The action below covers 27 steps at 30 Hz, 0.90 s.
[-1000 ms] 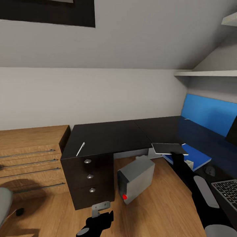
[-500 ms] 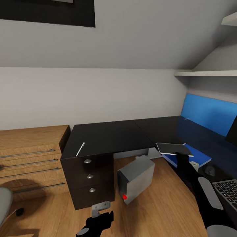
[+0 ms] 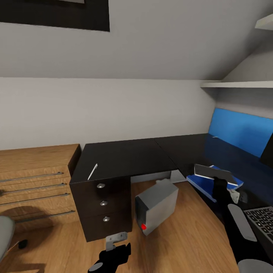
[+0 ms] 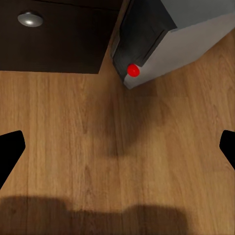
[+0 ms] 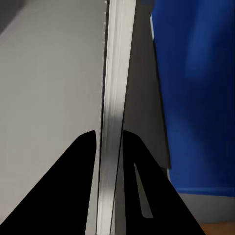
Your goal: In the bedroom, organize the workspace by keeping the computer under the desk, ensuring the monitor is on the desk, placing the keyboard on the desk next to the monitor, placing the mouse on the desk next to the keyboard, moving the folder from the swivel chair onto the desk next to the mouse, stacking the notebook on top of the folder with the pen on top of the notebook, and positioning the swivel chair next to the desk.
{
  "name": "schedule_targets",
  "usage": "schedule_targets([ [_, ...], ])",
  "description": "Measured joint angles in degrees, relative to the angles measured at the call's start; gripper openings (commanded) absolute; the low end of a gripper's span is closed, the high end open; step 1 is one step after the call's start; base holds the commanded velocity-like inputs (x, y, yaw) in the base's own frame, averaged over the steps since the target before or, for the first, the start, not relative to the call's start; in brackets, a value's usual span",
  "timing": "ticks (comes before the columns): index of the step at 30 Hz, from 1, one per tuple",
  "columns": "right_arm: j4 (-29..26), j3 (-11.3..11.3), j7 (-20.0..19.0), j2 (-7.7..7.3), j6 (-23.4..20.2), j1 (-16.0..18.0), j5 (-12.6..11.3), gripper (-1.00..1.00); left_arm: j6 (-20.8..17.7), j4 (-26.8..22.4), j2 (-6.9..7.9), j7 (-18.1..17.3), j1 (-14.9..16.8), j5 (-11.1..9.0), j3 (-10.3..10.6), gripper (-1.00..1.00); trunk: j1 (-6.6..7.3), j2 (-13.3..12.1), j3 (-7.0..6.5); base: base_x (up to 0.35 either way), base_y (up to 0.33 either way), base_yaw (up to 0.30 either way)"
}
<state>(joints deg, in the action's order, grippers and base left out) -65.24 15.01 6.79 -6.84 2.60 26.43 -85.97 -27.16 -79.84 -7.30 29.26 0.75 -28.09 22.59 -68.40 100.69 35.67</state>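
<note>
My right gripper (image 3: 220, 184) is shut on the grey notebook (image 3: 214, 173), holding it tilted just above the blue folder (image 3: 204, 184) on the black desk (image 3: 125, 155). In the right wrist view the fingers (image 5: 88, 161) pinch the notebook's pale edge (image 5: 117, 73), with the folder (image 5: 196, 98) behind it. The white pen (image 3: 93, 171) lies on the desk's left end. The grey computer (image 3: 156, 206) stands on the floor, partly under the desk. The keyboard (image 3: 261, 220) and the monitor's edge (image 3: 267, 153) are at the far right. My left gripper (image 4: 117, 147) hangs open over the floor near the computer (image 4: 166, 34).
A wooden cabinet (image 3: 34, 182) with bar handles stands left of the desk. The swivel chair's grey seat (image 3: 5, 231) shows at the lower left corner. A blue panel (image 3: 242, 131) backs the desk, with a white shelf (image 3: 235, 85) above it.
My right gripper has carried the notebook to the right and down, tilting it, from the desk's inner edge to over the blue folder. The left arm has not moved.
</note>
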Motion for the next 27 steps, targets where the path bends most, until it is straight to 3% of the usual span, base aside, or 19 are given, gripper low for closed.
schedule_targets([
  [9,0.0,-0.1,2.3,-0.04,1.1,0.0,0.2,-1.00,0.0,0.0,-0.01,0.0,0.0,0.0,0.0,1.00,0.00,0.0,0.00,0.000,0.000,0.000],
  [18,0.1,0.0,4.5,0.09,1.2,0.0,4.9,-1.00,0.0,0.0,-0.04,0.0,0.0,0.0,0.1,1.00,0.02,0.0,0.00,0.057,0.000,0.000],
  [27,0.3,0.1,4.6,0.08,1.2,0.0,5.1,-1.00,0.0,1.6,-0.09,-0.1,0.0,0.1,0.1,1.00,0.00,0.0,0.00,0.138,0.000,0.000],
])
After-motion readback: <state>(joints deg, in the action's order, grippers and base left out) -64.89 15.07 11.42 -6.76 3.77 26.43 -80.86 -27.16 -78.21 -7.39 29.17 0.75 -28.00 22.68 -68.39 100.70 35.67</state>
